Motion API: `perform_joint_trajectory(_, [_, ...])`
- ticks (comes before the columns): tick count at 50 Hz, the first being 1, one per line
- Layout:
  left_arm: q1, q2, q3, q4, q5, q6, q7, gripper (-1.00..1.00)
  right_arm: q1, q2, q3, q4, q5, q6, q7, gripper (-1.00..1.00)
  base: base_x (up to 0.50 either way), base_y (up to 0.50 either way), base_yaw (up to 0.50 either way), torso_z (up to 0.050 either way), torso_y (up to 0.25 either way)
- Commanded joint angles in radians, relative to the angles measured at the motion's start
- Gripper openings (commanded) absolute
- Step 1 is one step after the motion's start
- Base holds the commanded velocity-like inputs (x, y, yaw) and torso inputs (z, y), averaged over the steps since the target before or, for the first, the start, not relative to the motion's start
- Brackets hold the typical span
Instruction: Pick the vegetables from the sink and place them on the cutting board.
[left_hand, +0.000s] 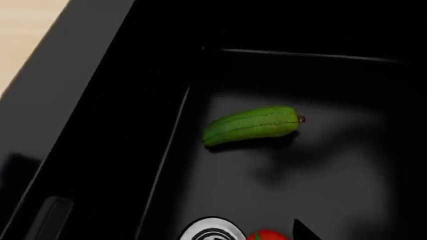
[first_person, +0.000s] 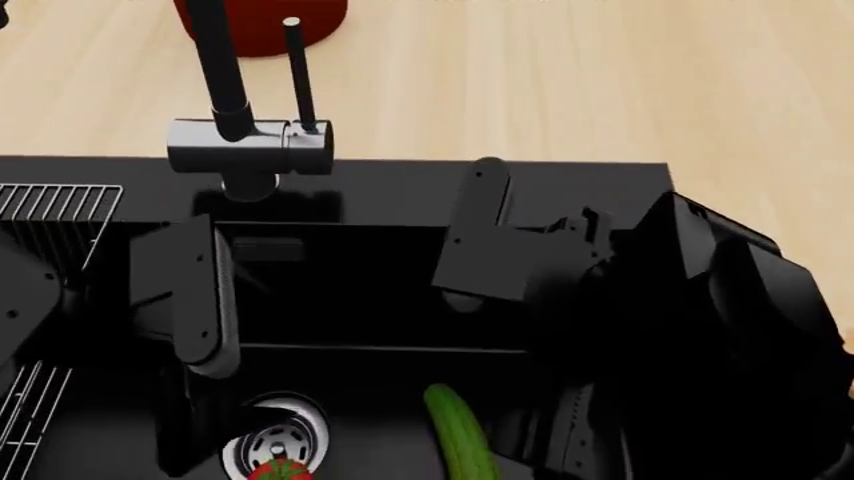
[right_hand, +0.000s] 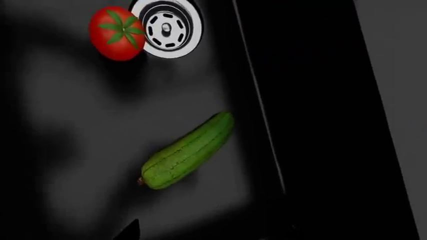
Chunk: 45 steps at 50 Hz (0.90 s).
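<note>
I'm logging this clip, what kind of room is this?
Most likely a kitchen: a black sink with a faucet set in a wood countertop, and a tomato and cucumber in the basin.

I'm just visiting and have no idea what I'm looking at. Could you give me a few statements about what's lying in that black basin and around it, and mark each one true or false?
1. The slim dark-green cucumber lies on the floor of the matte-black sink. True.
2. The small red tomato with the green star-shaped top sits right beside the round silver drain. True.
3. The cucumber is held in a gripper. False: it lies free on the sink floor, with nothing gripping it.
4. The tomato rests on the pale wooden countertop. False: it is in the sink.
5. A black faucet stands at the sink's far edge. True.
</note>
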Motion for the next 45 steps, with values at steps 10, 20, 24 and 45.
perform_joint_trajectory(10, [-0.049, -0.101, 0.196, 0.314, 0.027, -0.158, 0.19, 1.0, 0.112, -0.045, -0.086, -0.009, 0.018, 0.117, -0.118, 1.0, 0.0, 0.0, 0.0, 0.0, 0.0])
perform_joint_trajectory(20, [-0.09, -0.075, 0.352, 0.252, 0.111, -0.164, 0.25, 1.0, 0.11, -0.031, -0.137, -0.053, 0.018, 0.152, -0.142, 1.0, 0.0, 0.0, 0.0, 0.0, 0.0])
perform_joint_trajectory(24, [-0.094, -0.058, 0.365, 0.215, 0.12, -0.154, 0.247, 1.0, 0.11, -0.019, -0.148, -0.08, 0.019, 0.174, -0.146, 1.0, 0.0, 0.0, 0.0, 0.0, 0.0])
perform_joint_trajectory(45, [-0.08, 0.05, 0.385, -0.015, 0.164, -0.065, 0.154, 1.0, 0.09, -0.02, -0.141, -0.096, 0.032, 0.165, -0.126, 1.0, 0.0, 0.0, 0.0, 0.0, 0.0])
